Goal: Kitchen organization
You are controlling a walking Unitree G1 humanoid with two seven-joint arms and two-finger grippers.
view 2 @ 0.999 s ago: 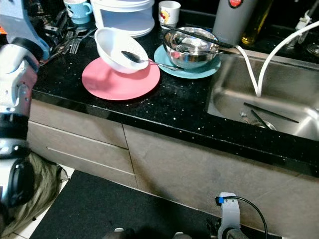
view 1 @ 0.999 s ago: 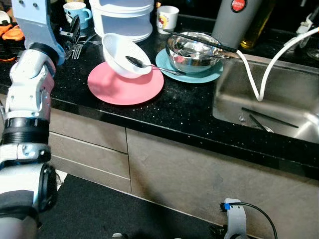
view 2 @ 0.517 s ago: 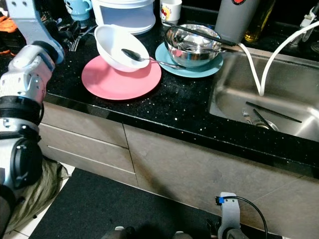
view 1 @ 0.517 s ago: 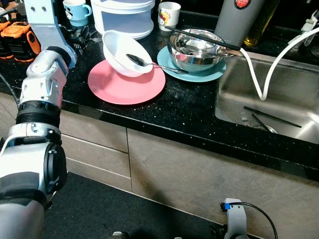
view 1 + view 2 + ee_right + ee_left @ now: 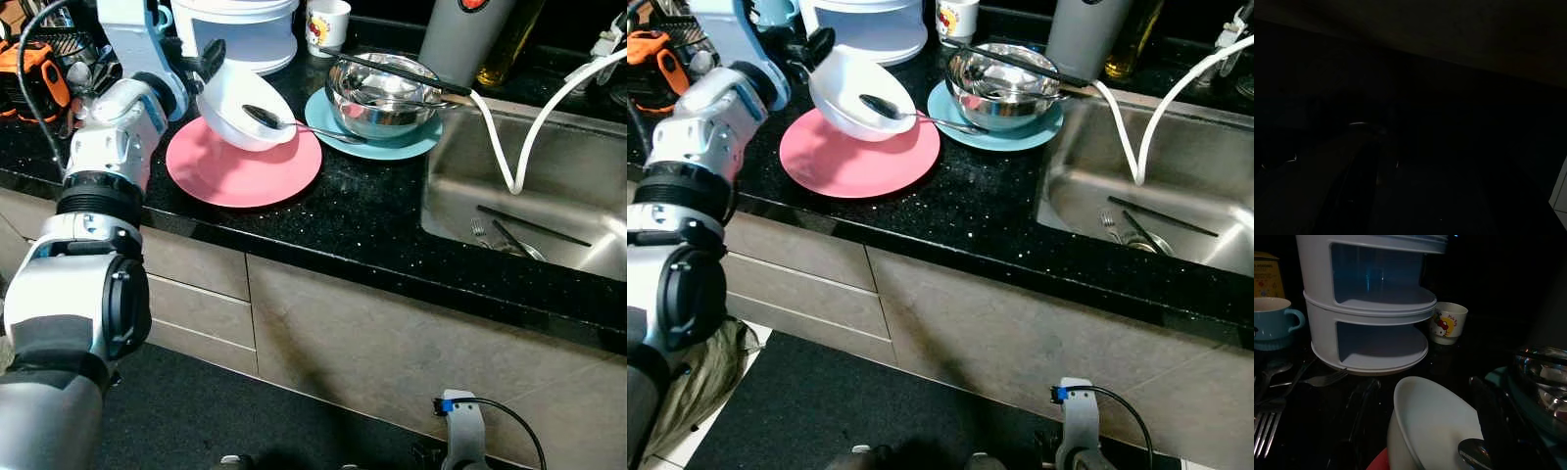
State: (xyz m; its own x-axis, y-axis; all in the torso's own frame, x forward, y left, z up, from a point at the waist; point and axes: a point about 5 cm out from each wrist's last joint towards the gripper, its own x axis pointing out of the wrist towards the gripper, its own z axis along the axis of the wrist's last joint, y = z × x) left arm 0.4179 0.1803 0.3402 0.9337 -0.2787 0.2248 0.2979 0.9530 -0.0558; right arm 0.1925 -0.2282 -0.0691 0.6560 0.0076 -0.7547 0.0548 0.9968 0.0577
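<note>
The left claw is being held at the far rim of the white bowl, at about 10 o'clock of the pink plate. One black finger is being seen right against the bowl's rim; whether the claw is spread or pinching the rim cannot be told. The right claw is being shown by a nearly black wrist view, and its state cannot be told.

The white bowl is being seen tilted, resting on the far edge of the round, matte pink plate, its smooth opening turned toward 3 o'clock. A metal spoon is lying with its bowl end inside the white bowl, and its handle is reaching out toward the teal plate.

A shiny steel bowl is sitting on the teal plate, at 3 o'clock of the white bowl. A dark utensil is lying across its rim.

Behind the white bowl, at 12 o'clock, a white two-tier plastic container is standing on the black speckled bench. A blue mug and forks are lying beside it; a small white printed cup is standing on its other side.

The steel sink is being seen at 3 o'clock, with cutlery lying in the basin and a white hose looping into it.
</note>
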